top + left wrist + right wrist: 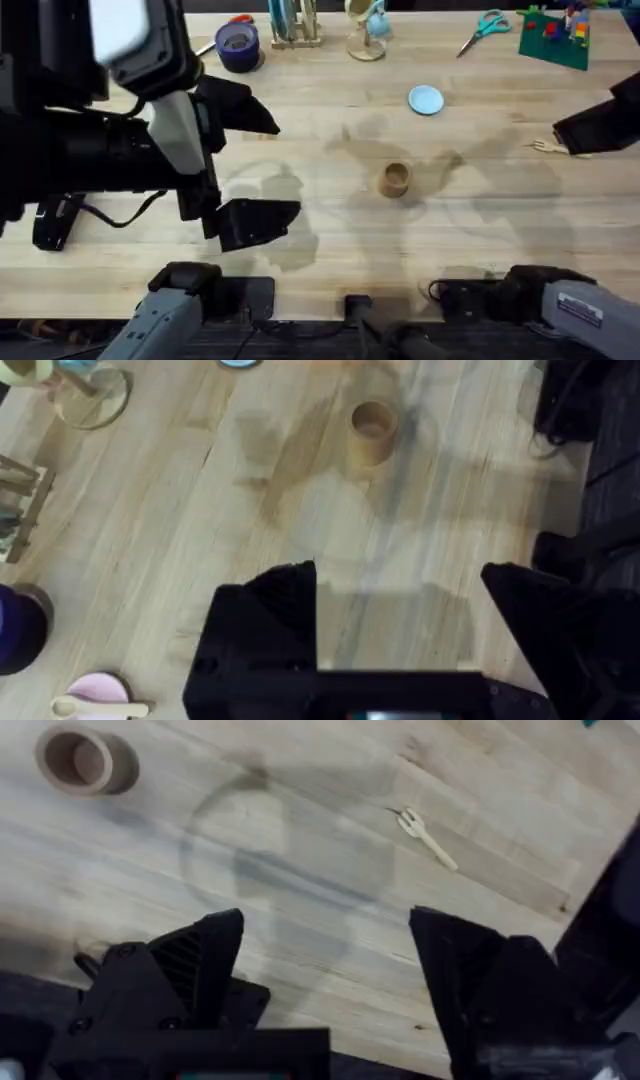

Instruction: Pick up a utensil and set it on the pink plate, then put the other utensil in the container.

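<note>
The pale wooden spoon-like utensil [100, 708] lies across the pink plate [97, 686], off to one side of my left gripper [400, 630]. That gripper is open and empty, raised high over the left of the table [262, 165]. The tan wooden container [394, 180] stands upright at the table's middle [372, 430] [85, 760]. Near the right edge the small wooden fork [548, 147] lies flat on the table [428, 835]. My right gripper [325, 960] hovers open and empty beside the fork, apart from it [585, 130].
A light blue plate [426, 99] lies behind the container. Along the back edge are a dark blue tub [238, 45], a wooden rack [292, 25], a stand with a cup [367, 30], scissors [487, 25] and a green baseplate with bricks [555, 40].
</note>
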Robot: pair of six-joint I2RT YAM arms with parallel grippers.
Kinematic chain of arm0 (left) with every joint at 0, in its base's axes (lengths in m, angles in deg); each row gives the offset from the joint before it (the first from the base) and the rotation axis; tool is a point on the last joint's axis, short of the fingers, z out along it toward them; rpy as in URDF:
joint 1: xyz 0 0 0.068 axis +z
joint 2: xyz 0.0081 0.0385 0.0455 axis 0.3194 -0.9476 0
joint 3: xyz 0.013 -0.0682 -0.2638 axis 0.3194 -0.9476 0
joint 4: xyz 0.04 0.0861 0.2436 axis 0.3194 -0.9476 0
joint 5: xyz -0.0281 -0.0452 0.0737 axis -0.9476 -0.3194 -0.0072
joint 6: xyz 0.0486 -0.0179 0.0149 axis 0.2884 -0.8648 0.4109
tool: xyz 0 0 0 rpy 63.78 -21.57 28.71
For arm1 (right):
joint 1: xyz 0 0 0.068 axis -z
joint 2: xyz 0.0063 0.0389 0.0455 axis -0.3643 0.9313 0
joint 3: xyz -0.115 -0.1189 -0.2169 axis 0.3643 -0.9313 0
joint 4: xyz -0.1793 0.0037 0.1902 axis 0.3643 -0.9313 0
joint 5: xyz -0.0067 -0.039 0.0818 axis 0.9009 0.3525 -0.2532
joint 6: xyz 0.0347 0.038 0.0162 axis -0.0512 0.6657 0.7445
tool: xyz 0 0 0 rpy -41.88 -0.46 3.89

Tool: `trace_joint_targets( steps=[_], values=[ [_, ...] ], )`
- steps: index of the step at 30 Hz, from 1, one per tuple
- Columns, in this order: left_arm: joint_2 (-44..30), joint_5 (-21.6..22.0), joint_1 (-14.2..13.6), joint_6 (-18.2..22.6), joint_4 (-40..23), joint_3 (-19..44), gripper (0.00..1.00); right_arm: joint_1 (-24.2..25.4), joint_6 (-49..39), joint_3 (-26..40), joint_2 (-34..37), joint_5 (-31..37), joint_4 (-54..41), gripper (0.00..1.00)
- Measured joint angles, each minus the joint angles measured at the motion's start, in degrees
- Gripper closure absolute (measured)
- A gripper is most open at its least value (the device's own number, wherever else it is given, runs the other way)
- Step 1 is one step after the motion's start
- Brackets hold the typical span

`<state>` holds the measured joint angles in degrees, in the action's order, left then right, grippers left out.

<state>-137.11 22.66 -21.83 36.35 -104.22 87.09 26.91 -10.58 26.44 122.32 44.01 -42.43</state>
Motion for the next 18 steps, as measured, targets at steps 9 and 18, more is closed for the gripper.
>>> trace_joint_targets(
  steps=[9,18],
  values=[
    [0.0,0.9,0.0,0.2,0.0,0.0,0.007,15.3,-15.3,0.0,6.4,-12.5,2.0,0.005],
    [0.0,0.9,0.0,0.2,0.0,0.0,0.007,23.2,-29.3,0.0,15.2,-16.5,2.4,0.005]
  ],
)
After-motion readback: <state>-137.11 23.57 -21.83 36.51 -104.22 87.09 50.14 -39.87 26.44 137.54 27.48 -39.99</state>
